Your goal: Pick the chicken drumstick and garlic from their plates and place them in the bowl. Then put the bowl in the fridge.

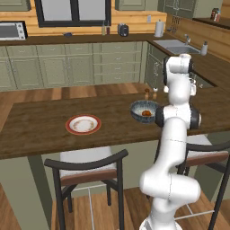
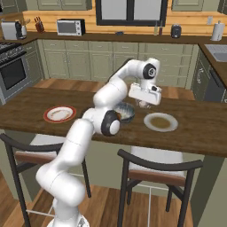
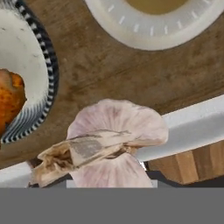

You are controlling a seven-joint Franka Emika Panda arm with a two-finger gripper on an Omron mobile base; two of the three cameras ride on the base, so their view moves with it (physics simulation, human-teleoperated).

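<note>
We've got the long wooden counter [image 2: 199, 128] with the arm over it. Sitting on it from biggest down: the blue-grey bowl [image 1: 140, 107], the red-rimmed plate [image 1: 83, 124] off to its left, and a pale plate with a brownish centre [image 2: 161, 122] on the other side. The chicken drumstick [image 3: 9, 98] is already inside the bowl. The gripper [image 2: 143, 103] hangs above the counter between bowl and pale plate, clamped on the garlic [image 3: 116, 144].
</note>
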